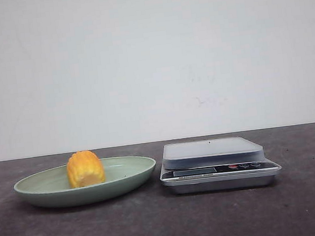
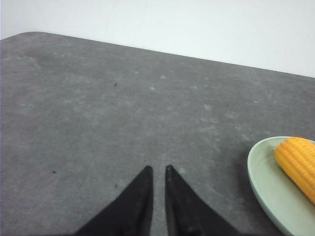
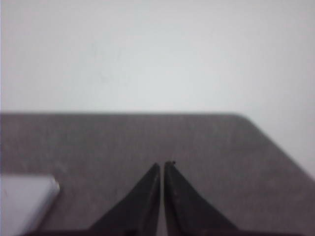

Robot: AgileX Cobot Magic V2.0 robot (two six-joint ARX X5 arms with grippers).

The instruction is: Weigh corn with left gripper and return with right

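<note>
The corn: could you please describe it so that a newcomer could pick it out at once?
On the dark grey table, left of the silver kitchen scale, sits a shallow pale green plate. The short yellow-orange corn cob piece lies in it, the only bright, ribbed thing there.

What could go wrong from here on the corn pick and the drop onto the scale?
1. The corn is a stubby, rounded cob lying in the shallow plate; it may roll or slip as the left gripper closes on it, and the narrow tips give little contact.
2. The plate's raised rim sits between that gripper and the corn, so a low approach may clip and shove the plate.
3. The scale platform is flat and rimless, so a released cob could roll off.
</note>
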